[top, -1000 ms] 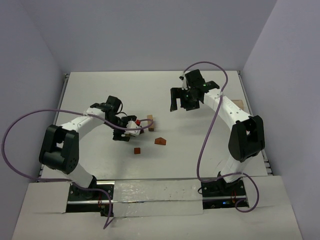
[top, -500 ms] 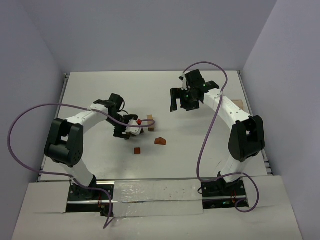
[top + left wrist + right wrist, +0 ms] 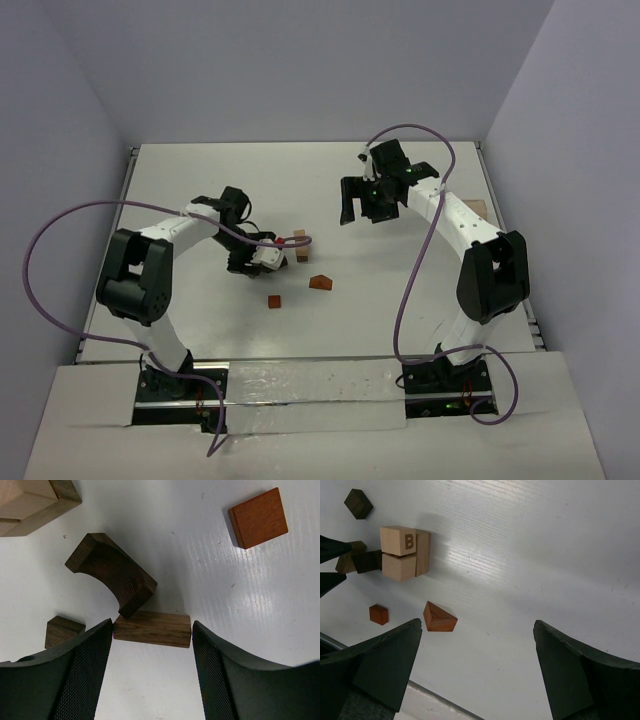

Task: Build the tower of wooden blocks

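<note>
My left gripper (image 3: 270,252) is low on the table, open, in the left wrist view (image 3: 152,652). A brown oblong block (image 3: 152,629) lies between its fingertips, almost touching both pads. A dark arch block (image 3: 112,572) leans against that block. A small dark block (image 3: 62,631) lies by the left finger. A low cluster of light-tan cubes (image 3: 402,552), one marked B, stands just beyond (image 3: 300,243); no tall stack shows. My right gripper (image 3: 365,205) hangs high, open and empty (image 3: 477,625).
A red-brown wedge (image 3: 319,283) and a small reddish cube (image 3: 275,300) lie loose near the front. A dark cube (image 3: 358,503) sits behind the cluster. A light wooden box (image 3: 475,207) stands at the right edge, behind the right arm.
</note>
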`<state>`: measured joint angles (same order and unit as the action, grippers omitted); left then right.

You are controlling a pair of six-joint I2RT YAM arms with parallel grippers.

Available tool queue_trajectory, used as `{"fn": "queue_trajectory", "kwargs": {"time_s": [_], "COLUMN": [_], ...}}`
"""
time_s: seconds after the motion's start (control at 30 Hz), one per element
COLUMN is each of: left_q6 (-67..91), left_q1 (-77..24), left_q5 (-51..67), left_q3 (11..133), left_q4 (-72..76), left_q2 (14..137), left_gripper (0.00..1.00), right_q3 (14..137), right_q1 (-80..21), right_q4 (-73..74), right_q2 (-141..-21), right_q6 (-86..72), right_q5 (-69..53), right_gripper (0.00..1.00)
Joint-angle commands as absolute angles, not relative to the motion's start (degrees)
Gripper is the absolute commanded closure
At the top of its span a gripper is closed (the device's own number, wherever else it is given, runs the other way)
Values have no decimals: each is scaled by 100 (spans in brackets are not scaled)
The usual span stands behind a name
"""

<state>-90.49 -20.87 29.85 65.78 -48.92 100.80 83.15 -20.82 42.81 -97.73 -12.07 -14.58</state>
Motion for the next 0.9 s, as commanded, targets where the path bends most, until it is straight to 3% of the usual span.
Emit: {"fn": "queue_trajectory", "kwargs": {"time_s": [0.0,0.3,0.53,0.87], "left_q6": [-9106,-9005,-8401,-5845], "left_q1": [-2022,-1884,-1843,-1679], "left_q5": [3131,3132,3365,5284], "left_q3": [6759,6796,6880,6830], "left_q4": [-4996,-4956,-4777,-4432], "left_q2": [10142,10165,9837,8118], "left_gripper": [28,39,72,100], "right_q3": [8437,8459,8437,8548], "right_q1": [-2045,-2039,-2046,-2057], "right_q4": [4315,4309,4113,3432], "right_q2": [-9712,-9671,-9402,-8675], "right_q6": [-1125,-1143,-1103,-438], "right_q5": [-1547,-1574,-1784,-2576], "right_gripper": [0,0,0,0]}}
